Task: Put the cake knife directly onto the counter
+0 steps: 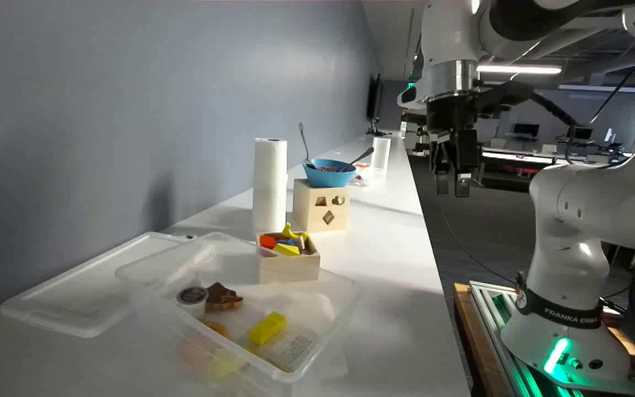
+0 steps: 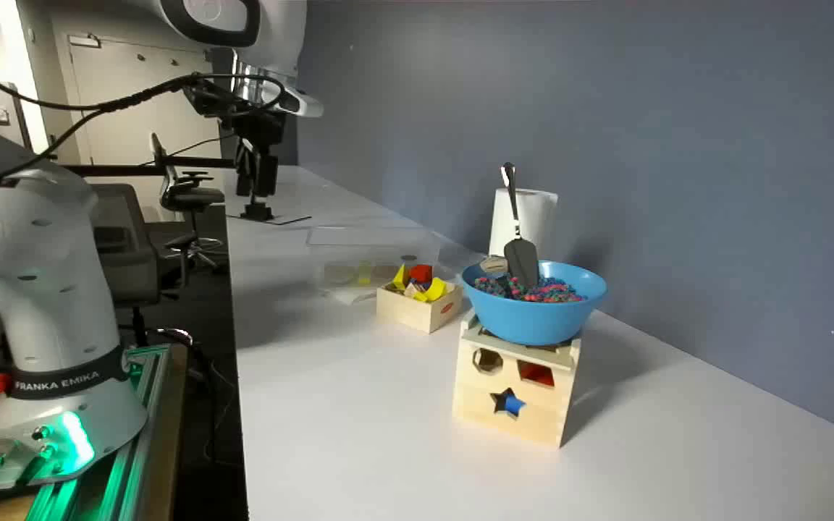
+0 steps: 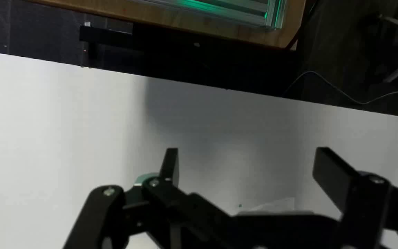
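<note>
One cake knife (image 2: pixel 522 262), as we read the scene, stands blade down among the coloured bits (image 2: pixel 556 291) in the blue bowl (image 2: pixel 533 322), its handle (image 2: pixel 510 187) rising well above the rim. The bowl sits on a wooden box (image 2: pixel 510 378) about midway across the counter (image 2: pixel 330 412), between its wall-side edge and the edge facing the robot. In an exterior view a second utensil (image 1: pixel 359 158) leans out over the rim; we take the more upright one there for our knife, though we cannot be sure.

We judge it thin, stiff, light and hard to break, but probably sleek enough to swivel once pinched. We want the handle, gripped across, a little below its top end; a straight lift should free the blade without dragging the bowl off its perch. Since the knife would then hang blade down, we expect to tip it before laying it flat.

As for pose, the arm (image 1: pixel 565 242) reaches up and over, with the gripper (image 3: pixel 249 167) pointing down, high above the counter near its robot-facing edge and well apart from the bowl. Its jaws stand wide apart with nothing between them.
</note>
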You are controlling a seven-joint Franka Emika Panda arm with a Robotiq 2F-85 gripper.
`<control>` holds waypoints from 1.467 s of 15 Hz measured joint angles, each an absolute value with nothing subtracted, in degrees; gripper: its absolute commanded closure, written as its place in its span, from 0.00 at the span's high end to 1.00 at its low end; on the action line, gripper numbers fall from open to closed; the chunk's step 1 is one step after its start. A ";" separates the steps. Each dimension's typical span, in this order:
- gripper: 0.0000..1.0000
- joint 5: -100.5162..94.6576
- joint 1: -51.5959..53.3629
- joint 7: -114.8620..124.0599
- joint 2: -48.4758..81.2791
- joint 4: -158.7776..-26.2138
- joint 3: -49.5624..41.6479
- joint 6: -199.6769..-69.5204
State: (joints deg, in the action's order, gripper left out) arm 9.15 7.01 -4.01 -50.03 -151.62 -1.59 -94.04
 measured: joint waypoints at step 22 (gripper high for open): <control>1.00 3.72 -2.47 9.15 -40.35 -144.17 4.94 -128.88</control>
